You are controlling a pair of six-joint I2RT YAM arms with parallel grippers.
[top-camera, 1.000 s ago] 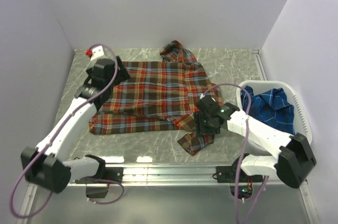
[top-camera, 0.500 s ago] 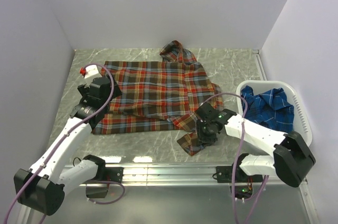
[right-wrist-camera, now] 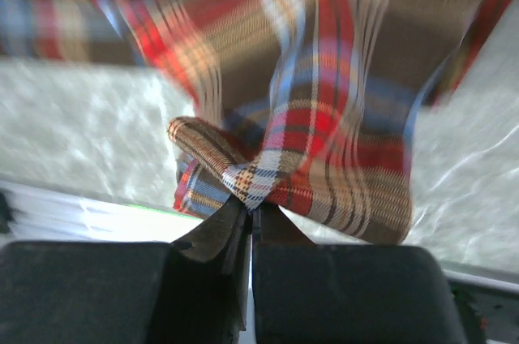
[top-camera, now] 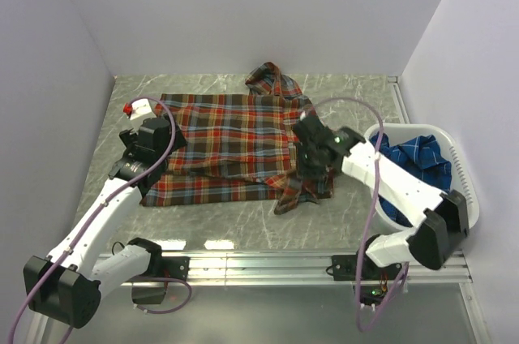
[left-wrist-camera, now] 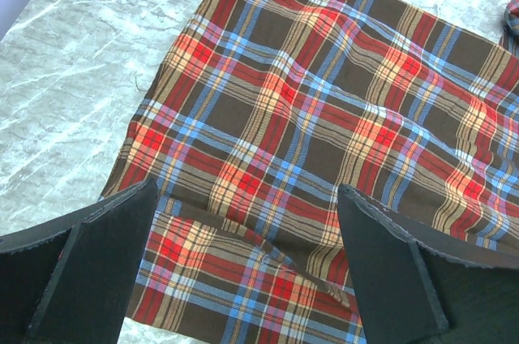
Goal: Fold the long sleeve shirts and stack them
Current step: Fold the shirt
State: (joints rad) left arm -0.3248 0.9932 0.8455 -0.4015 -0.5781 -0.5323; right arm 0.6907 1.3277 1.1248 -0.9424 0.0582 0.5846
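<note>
Right end effector (right-wrist-camera: 250, 208) pinches what looks like a sleeve of the red shirt (top-camera: 231, 141), spread on the counter (top-camera: 357, 96); left end effector (left-wrist-camera: 247, 198) gapes over its 9 o'clock edge. Blue shirt (top-camera: 418, 161) sits in basket (top-camera: 466, 174) at 3 o'clock.

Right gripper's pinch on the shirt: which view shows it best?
Right wrist view: the right gripper is shut on a bunched fold of the red shirt, close up though blurred. The top view hides the pinch under the gripper itself. The left wrist view shows only flat shirt below the open left gripper.
</note>
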